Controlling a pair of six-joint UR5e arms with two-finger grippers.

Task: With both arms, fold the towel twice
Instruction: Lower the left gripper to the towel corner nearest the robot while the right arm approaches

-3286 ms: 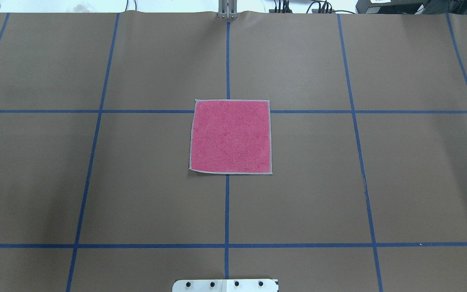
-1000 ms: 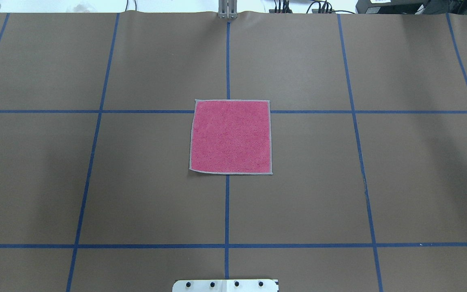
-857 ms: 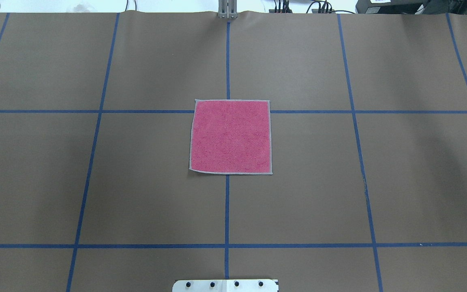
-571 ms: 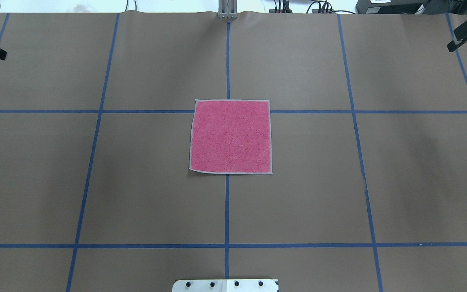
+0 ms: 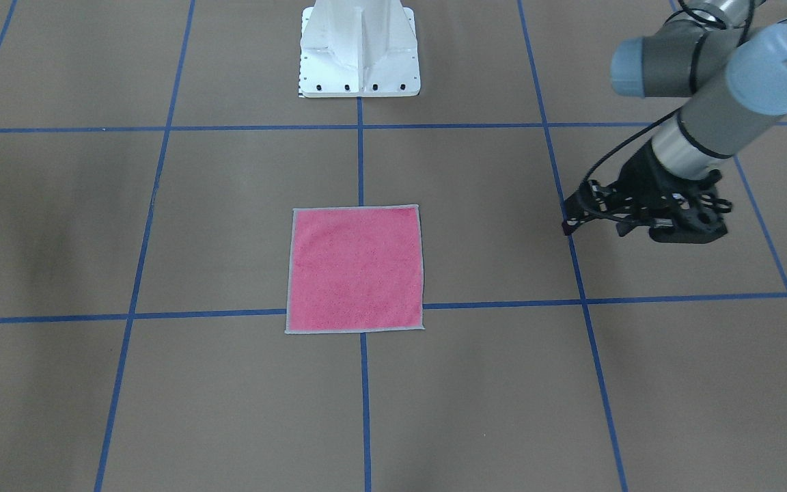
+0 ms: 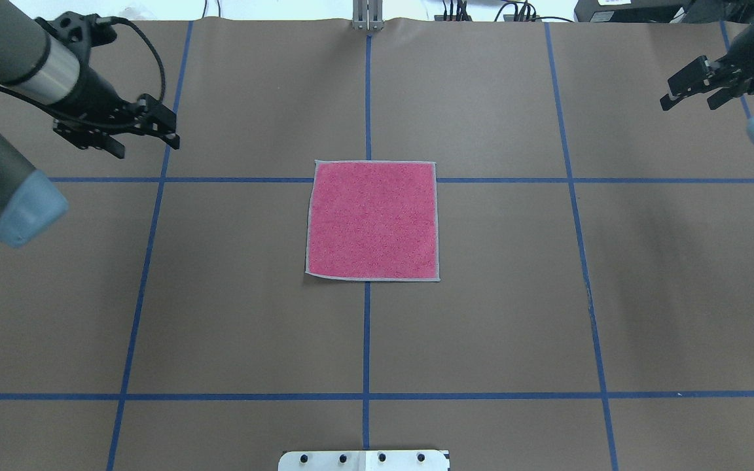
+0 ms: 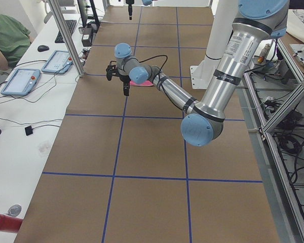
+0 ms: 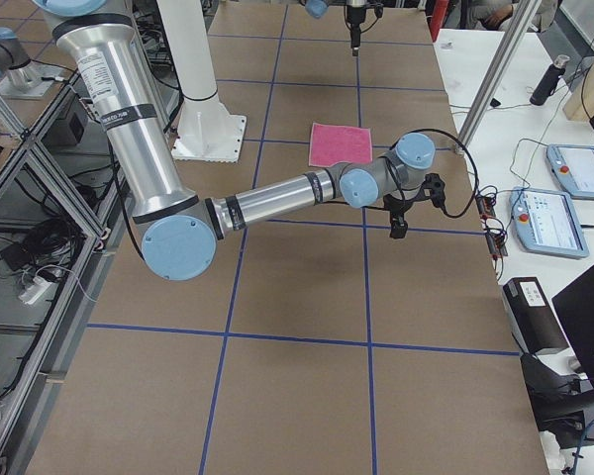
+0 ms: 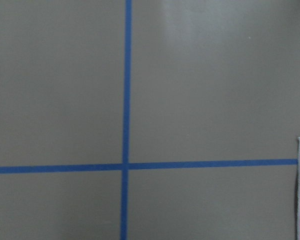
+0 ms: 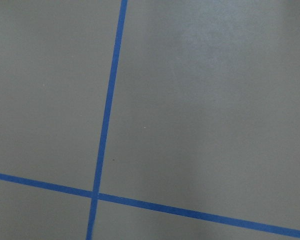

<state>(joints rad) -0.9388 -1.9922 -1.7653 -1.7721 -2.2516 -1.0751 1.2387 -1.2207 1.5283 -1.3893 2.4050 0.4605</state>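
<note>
Towel [image 6: 372,221] — between left claw [image 6: 148,144], right claw [image 6: 687,104].

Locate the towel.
Overhead view: the towel lies flat, pink side up, mid-table over the centre tape line, between the left end effector and right end effector, touching neither.

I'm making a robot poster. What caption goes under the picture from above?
A flat pink towel on the brown table, the open left gripper and open right gripper hovering off to either side.

Overhead cam fwd/down, front cam opp., side cams at table [image 6: 482,327] ends, all four share towel [image 6: 372,220]
</note>
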